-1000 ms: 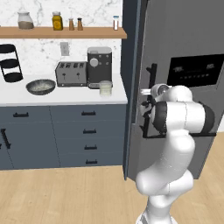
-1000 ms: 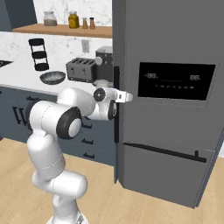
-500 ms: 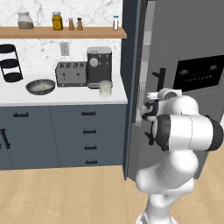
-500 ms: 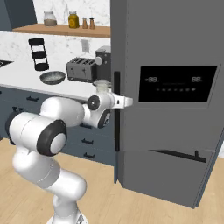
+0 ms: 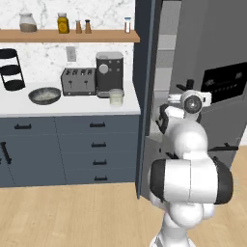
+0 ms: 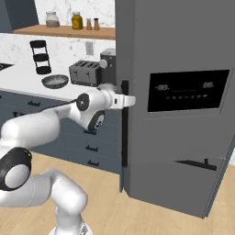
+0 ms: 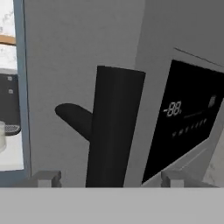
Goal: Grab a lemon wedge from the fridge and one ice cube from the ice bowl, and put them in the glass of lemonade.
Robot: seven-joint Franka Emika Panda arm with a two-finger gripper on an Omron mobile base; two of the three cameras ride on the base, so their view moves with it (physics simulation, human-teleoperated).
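At the fridge (image 6: pixel 183 69) door handle (image 6: pixel 124 124), the outstretched arm's end effector (image 6: pixel 130 101) straddles it, open.

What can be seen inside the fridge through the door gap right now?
In the left base view the fridge door stands ajar, and the gap shows pale grey shelf edges. No lemon wedge is visible; the door and the arm cover most of the interior. The gripper is at the door handle.

Marble wall (image 5: pixel 48 55) (wooden floor (image 5: pixel 72 212))

The fridge (image 5: pixel 212 67) door stands ajar, a narrow gap open beside the blue-grey cabinet wall (image 5: pixel 144 96)
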